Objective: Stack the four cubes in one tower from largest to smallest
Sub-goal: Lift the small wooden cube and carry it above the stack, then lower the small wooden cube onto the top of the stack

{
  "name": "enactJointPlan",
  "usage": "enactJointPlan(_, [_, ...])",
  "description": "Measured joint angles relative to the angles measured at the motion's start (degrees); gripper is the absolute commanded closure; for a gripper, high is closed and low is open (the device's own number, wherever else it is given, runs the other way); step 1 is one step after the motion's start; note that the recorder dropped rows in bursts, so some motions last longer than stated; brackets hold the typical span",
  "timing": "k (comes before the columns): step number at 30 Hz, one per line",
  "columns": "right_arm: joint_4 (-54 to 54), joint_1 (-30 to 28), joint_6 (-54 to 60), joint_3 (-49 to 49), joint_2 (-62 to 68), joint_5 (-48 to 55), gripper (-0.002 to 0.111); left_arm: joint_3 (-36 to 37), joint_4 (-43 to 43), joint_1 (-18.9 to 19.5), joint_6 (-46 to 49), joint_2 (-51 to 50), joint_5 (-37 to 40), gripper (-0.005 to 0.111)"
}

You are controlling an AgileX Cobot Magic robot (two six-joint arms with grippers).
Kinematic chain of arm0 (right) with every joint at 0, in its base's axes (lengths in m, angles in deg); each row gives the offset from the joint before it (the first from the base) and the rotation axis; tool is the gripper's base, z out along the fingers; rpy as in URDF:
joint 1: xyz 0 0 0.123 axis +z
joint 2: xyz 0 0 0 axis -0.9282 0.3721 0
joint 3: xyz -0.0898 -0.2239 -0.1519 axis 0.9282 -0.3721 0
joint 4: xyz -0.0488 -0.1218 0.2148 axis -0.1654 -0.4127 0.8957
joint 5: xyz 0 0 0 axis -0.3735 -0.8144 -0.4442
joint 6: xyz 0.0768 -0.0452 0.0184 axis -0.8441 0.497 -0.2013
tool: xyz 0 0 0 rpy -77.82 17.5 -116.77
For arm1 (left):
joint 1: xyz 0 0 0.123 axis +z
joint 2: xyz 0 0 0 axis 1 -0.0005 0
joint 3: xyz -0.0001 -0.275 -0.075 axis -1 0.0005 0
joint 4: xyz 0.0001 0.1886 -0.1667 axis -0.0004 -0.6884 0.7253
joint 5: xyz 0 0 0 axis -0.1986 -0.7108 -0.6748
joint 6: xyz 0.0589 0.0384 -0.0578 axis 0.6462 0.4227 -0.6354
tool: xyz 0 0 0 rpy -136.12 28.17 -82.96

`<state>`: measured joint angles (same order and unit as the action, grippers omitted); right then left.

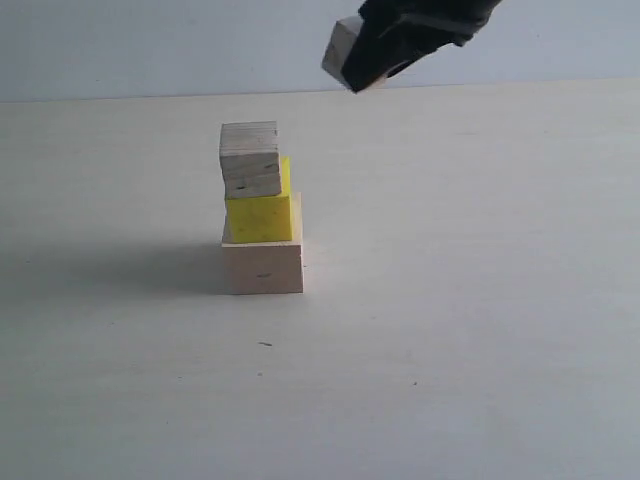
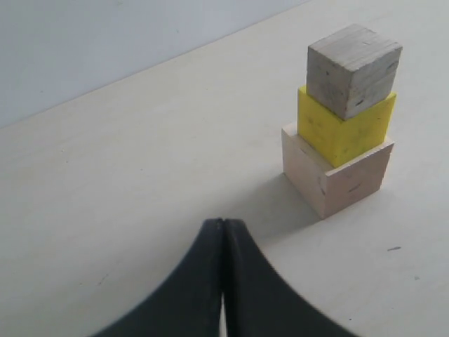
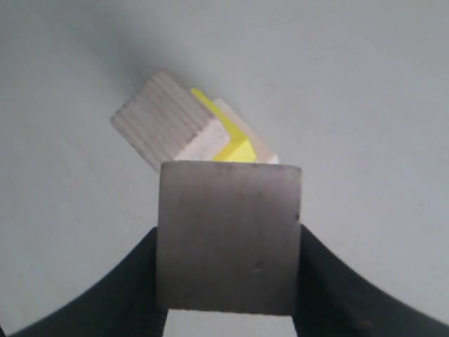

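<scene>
Right end effector (image 1: 374, 62) hung at the upper right of centre in the exterior frame, its black fingers pinching a small pale bare-wood cube (image 1: 343, 50) by two opposite faces, with the cube tilted and clear of everything else. Its wrist picture showed that held cube (image 3: 228, 235) filling the lower middle, a finger (image 3: 137, 284) on either flank. The unfinished tower (image 1: 258, 215) stood down and to the left of the held cube in the exterior frame, well apart from it: a large pale bare-wood cube (image 1: 263, 268) sat on the light worktop (image 1: 450, 350), a medium bright yellow cube (image 1: 260, 218) on that, and a second small pale wood cube (image 1: 249, 160) on top, twisted a little and slightly overhanging the yellow one's left edge. Seen past the held cube, that top cube (image 3: 165, 126) lay toward the upper left, not yet beneath it. The coming move, by my reading, called for carrying the held cube leftward and down over the top face, squared to it. Left end effector (image 2: 223, 270) hung high with its fingers pressed together, holding nothing. No container was present.
</scene>
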<state>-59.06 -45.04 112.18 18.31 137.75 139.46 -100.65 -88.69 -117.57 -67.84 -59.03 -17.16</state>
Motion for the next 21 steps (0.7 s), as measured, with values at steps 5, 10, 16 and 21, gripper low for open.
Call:
enactJointPlan(5, [-8.9, 7.1, -13.1, 2.6, -0.1, 0.3, 0.108, 0.0, 0.0, 0.0, 0.0, 0.0, 0.0, 0.107])
enactJointPlan(10, [-14.6, 12.7, -27.1, 7.1, -0.1, 2.3, 0.108, 0.0, 0.0, 0.0, 0.0, 0.0, 0.0, 0.107])
enactJointPlan(16, [-22.1, 18.4, -39.7, 8.2, 0.3, 2.9, 0.108, 0.0, 0.1, 0.0, 0.0, 0.0, -0.1, 0.107])
enactJointPlan(21, [-23.9, 21.1, -45.9, 8.2, 3.9, 2.8, 0.108, 0.0, 0.4, 0.0, 0.0, 0.0, -0.1, 0.107])
